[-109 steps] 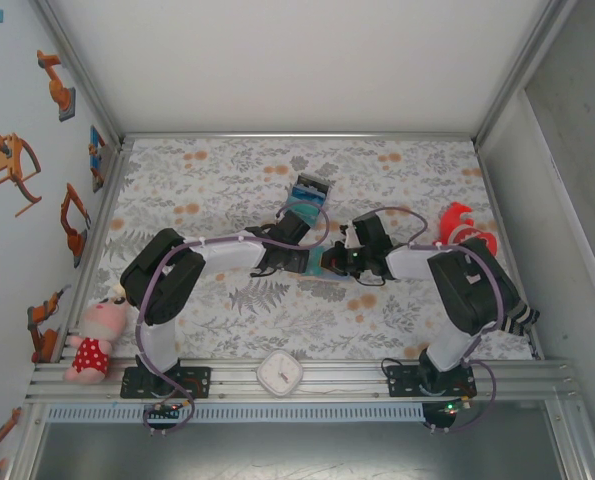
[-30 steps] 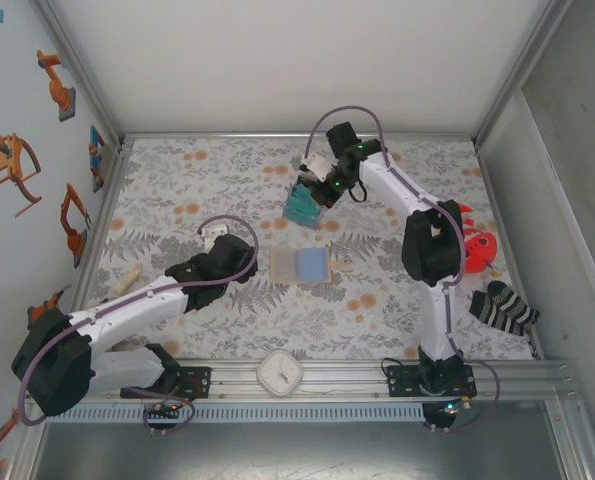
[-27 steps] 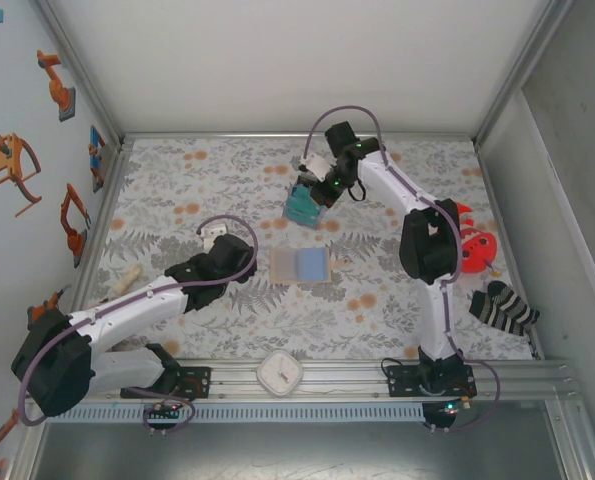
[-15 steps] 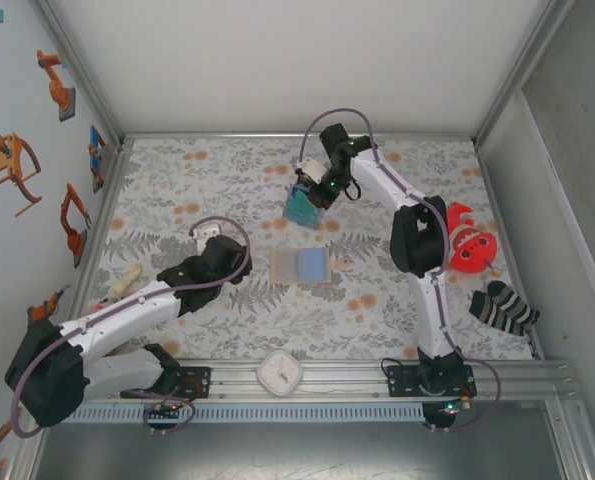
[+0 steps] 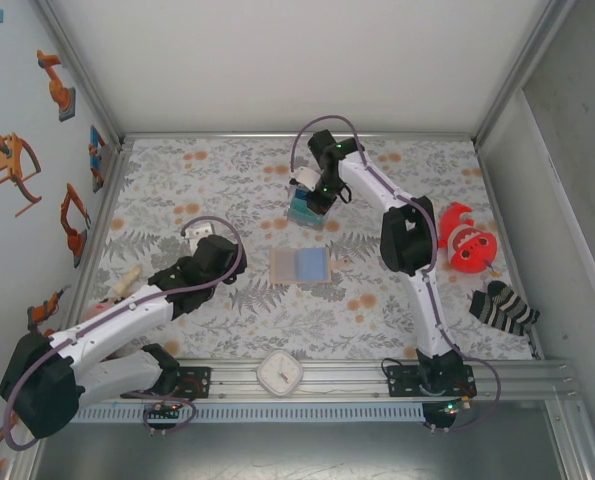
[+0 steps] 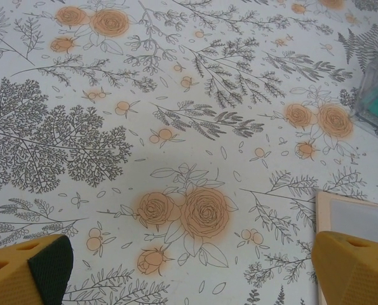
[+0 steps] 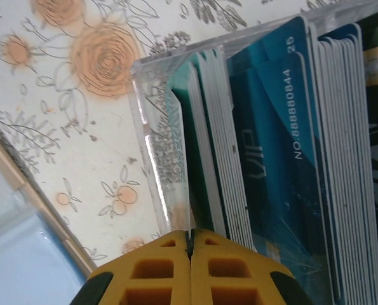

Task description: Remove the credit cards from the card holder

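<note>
Patience pays: with the right gripper (image 7: 190, 254) closed tight right over the clear card box (image 7: 258, 146), the left gripper (image 6: 192, 257), spread wide, should shift toward the tan wallet (image 6: 359, 217) lying flat just beside one fingertip (image 6: 351, 270), then pinch its contents, not leather.

One card holder (image 5: 300, 266), one clock (image 5: 279, 372), one sock (image 5: 502, 308), maybe twenty boxed cards (image 7: 271, 146)

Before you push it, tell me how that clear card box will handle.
The card box looks stiff: its clear walls seem to be hard plastic. Packed with cards standing on edge, it is probably heavy for its size. The glossy walls may be slippery, and if it is tipped the cards could spill out.
</note>
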### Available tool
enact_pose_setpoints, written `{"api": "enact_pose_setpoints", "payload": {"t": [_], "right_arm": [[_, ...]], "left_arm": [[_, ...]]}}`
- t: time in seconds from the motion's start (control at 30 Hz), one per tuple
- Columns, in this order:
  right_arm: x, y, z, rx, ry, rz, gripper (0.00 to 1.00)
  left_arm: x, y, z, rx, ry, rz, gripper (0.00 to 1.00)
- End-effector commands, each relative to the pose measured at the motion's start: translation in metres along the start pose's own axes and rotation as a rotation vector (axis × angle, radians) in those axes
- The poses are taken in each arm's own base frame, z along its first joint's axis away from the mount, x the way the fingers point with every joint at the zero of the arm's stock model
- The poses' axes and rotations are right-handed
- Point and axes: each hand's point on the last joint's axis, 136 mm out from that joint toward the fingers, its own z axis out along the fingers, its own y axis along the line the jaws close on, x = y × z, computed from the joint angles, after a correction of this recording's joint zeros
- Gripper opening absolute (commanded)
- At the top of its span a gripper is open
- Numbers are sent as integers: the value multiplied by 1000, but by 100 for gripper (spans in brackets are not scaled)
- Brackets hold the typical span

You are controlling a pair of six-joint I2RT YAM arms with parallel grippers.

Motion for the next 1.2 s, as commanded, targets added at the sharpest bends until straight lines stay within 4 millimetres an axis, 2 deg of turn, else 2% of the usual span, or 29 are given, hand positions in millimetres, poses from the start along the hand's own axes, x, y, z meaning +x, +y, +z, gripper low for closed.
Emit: {"api": "enact_pose_setpoints", "payload": {"t": [0.0,0.1,0.27,0.47,0.6,0.7,0.8,0.9,1.0,1.1,1.17], "right_arm": [[7,-11,-13,73,37,24,8],[2,-10,-23,82,7,35,19],[-8,-4,-53,110,-92,67,31],[-11,5,-104,181,-239,152,36],[3,7,-136,276,-339,251,37],[25,5,-163,391,-419,356,40],[55,5,-191,511,-494,465,45],[97,6,-209,632,-564,585,57],[142,6,-218,736,-616,700,74],[181,5,-219,838,-620,784,98],[202,2,-216,907,-598,824,99]], "left_arm": [[-2,10,-2,-34,-14,6,97],[-7,11,-3,-40,-30,8,97],[-19,15,-8,-51,-66,11,97],[-38,25,-13,-84,-120,14,97],[-48,35,-14,-112,-141,8,97],[-55,42,-16,-136,-164,16,97],[-64,49,-18,-168,-204,41,97],[-72,54,-17,-187,-245,71,97],[-80,58,-13,-200,-281,96,97],[-90,63,-7,-221,-310,121,97],[-97,66,-1,-232,-327,142,97]]}}
